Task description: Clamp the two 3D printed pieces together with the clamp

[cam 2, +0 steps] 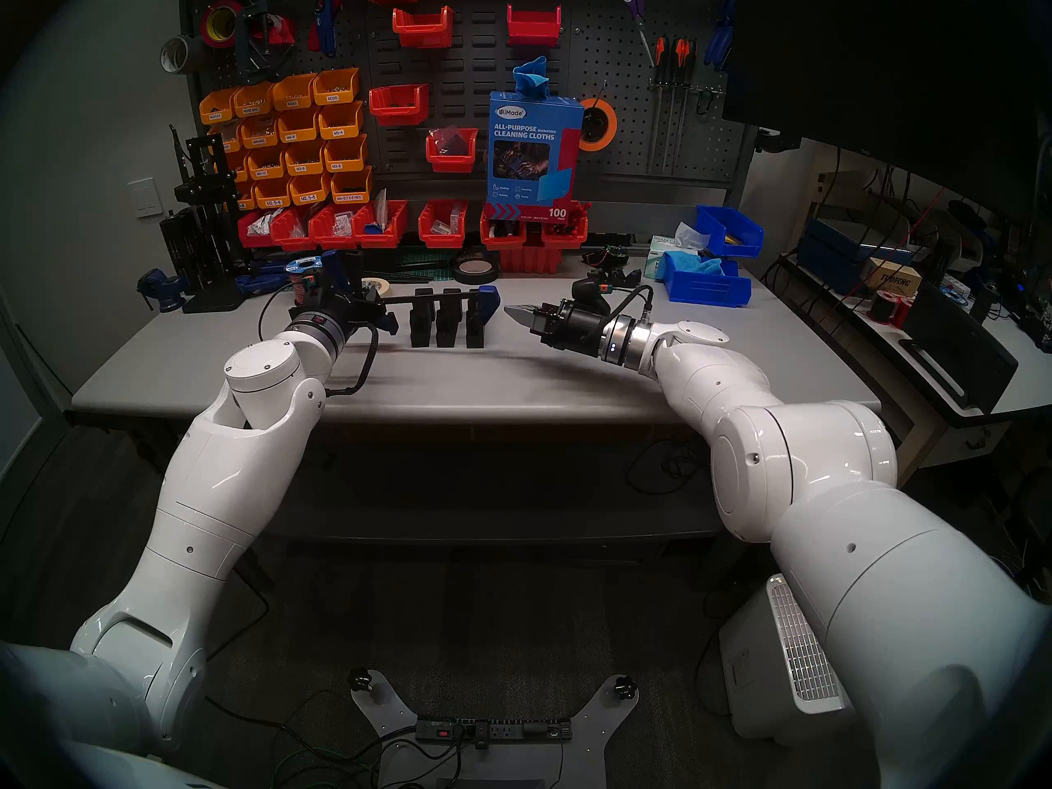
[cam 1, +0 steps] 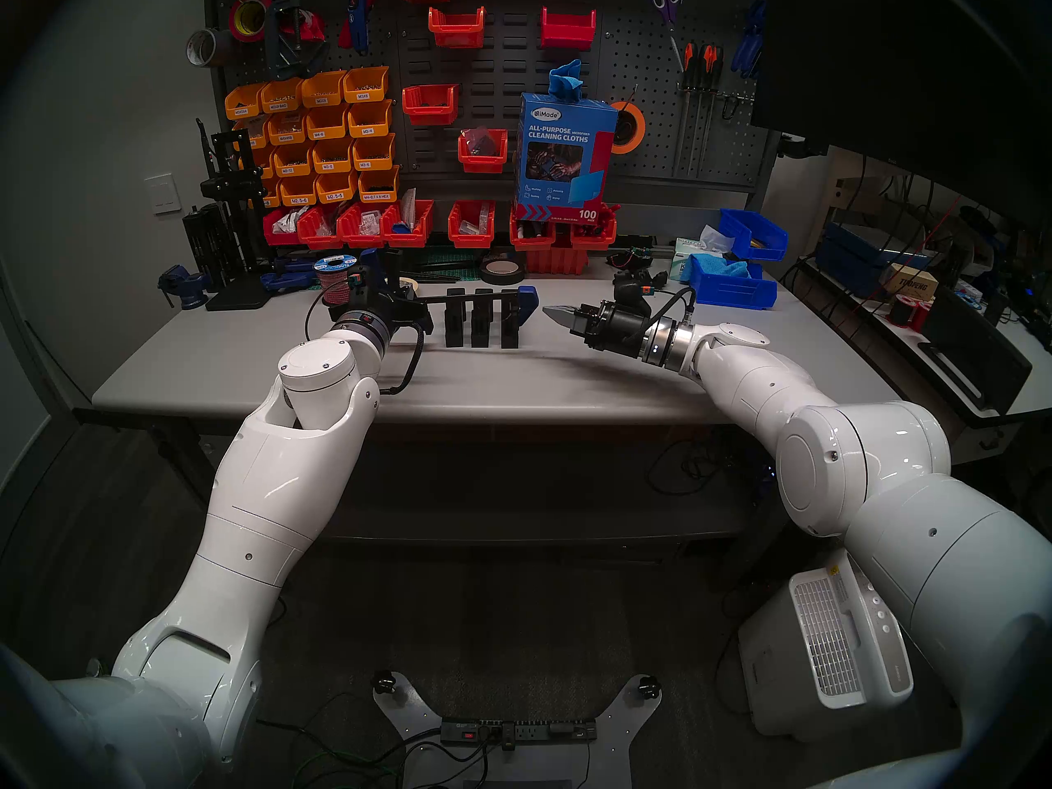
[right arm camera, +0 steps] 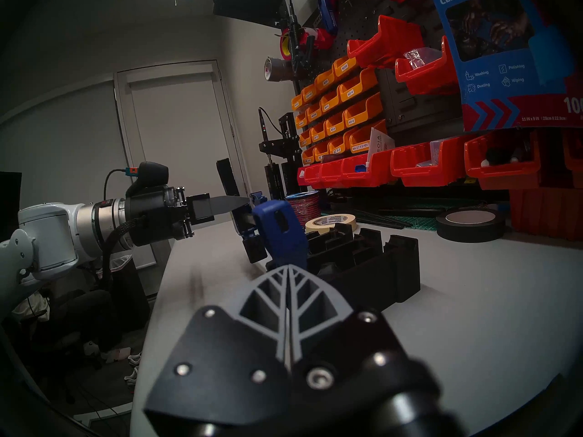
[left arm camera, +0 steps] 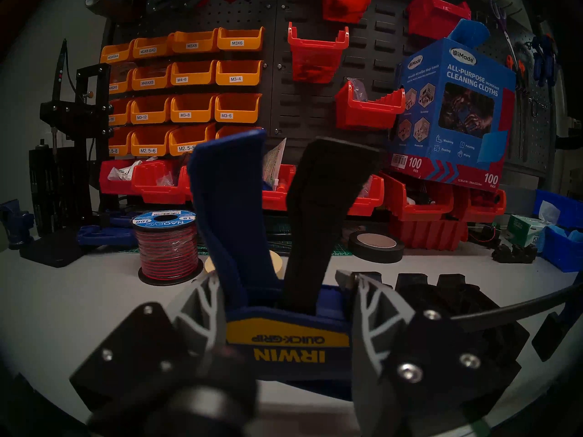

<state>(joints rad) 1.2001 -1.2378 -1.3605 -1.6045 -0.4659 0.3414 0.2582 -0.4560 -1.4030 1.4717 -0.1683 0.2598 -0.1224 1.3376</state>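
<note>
clamp [left arm camera: 284,341]: stiff, light, take at body | left gripper [left arm camera: 280,304] pinches it | right gripper [right arm camera: 287,288] pressed together, empty

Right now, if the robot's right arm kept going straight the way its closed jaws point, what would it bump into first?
Probably the blue end jaw of the clamp. The right gripper is shut and aims right at it, with the black 3D printed pieces just beyond. Depth is hard to judge, so it might slip just past.
</note>
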